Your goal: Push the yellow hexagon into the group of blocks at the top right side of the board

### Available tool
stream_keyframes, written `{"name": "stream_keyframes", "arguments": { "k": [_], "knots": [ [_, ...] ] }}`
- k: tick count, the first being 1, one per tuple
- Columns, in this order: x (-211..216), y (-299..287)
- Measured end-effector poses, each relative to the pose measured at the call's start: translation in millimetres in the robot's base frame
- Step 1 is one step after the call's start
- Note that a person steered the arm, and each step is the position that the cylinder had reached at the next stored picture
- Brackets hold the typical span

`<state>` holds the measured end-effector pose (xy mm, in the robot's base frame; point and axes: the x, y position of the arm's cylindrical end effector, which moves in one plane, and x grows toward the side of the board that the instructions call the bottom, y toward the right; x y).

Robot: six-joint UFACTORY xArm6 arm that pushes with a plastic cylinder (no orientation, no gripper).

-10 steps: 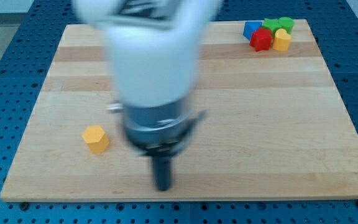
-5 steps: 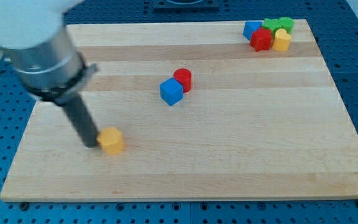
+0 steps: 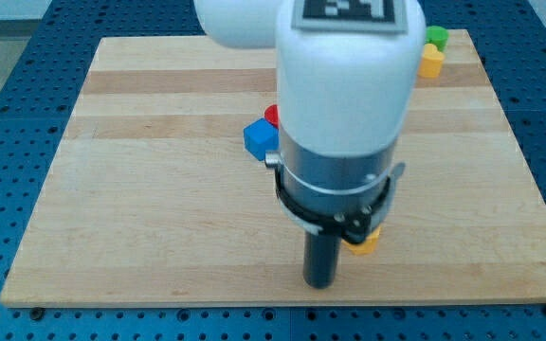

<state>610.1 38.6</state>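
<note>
The yellow hexagon [image 3: 364, 242] lies near the view's bottom, right of centre, mostly hidden behind my arm; only its lower right edge shows. My tip [image 3: 320, 282] rests on the board just below and left of it. The group at the top right is largely hidden by the arm: only a green block [image 3: 435, 37] and a yellow block [image 3: 430, 62] show.
A blue cube [image 3: 260, 139] and a red block [image 3: 271, 115] sit together at the board's middle, the red one partly hidden by the arm. The wooden board [image 3: 140, 189] lies on a blue perforated table.
The yellow hexagon has moved far to the right along the bottom of the board. My arm has swung from the left side to right of centre.
</note>
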Motion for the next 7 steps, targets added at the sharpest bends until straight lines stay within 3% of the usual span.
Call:
{"name": "stream_keyframes", "arguments": {
  "k": [1, 3, 7],
  "knots": [
    [-19.4, 37.9],
    [-81.2, 42.1],
    [-245.4, 82.5]
  ]
}}
